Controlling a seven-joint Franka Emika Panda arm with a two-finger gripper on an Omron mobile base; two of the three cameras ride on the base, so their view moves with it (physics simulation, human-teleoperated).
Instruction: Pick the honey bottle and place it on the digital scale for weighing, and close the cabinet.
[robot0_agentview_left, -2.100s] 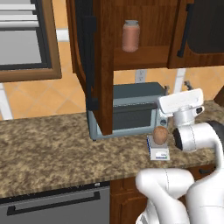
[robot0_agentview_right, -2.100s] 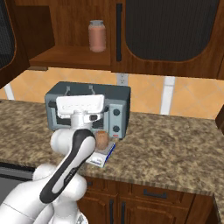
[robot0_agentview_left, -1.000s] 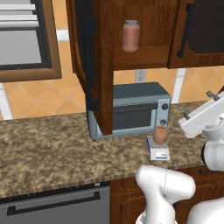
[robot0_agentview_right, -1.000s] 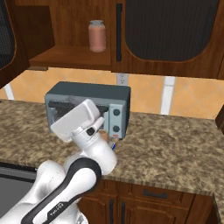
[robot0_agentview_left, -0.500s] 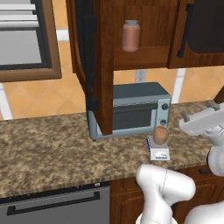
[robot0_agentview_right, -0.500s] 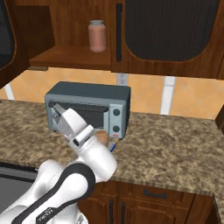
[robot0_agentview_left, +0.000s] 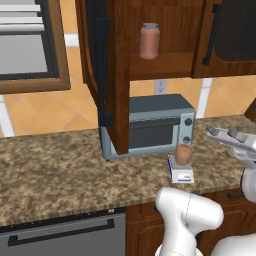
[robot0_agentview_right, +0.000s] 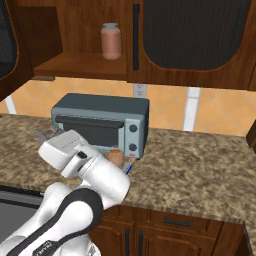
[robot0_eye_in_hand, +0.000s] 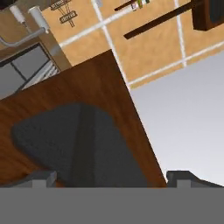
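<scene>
Honey bottle (robot0_agentview_left: 183, 154) stands upright on the digital scale (robot0_agentview_left: 182, 174), just before the toaster oven (robot0_agentview_left: 147, 125). Cabinet (robot0_agentview_left: 111, 75) door open. Gripper (robot0_agentview_left: 220, 133) apparently empty; jaws wide open.

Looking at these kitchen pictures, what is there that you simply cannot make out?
- The scale's display: too small to read in the left base view.
- The scale in the right base view: mostly hidden behind the robot's arm; the honey bottle just peeks over it.
- The reddish jar's contents: not discernible.
</scene>
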